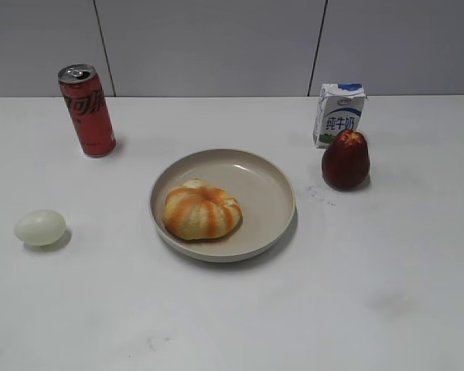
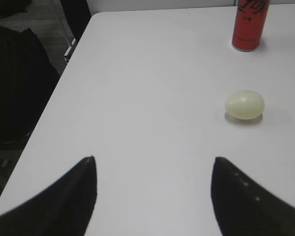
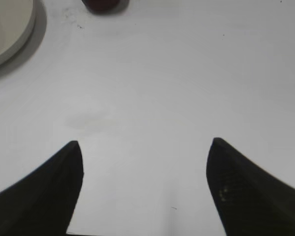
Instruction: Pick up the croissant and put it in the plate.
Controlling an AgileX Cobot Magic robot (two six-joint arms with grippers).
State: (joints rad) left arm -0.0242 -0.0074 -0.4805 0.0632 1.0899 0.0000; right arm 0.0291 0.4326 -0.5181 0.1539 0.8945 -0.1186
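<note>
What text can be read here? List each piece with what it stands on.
"纯牛奶": blue characters on the front of the milk carton.
The small logo near the carton's top is too small to read.
Black script on the red can: partly turned away in the exterior view and cut off in the left wrist view; not readable.
Nothing else bears text.

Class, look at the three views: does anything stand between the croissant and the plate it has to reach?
Nothing visible does. The croissant already lies inside the plate, on its left half. The egg, can, milk carton and red fruit all stand apart from the plate.
</note>
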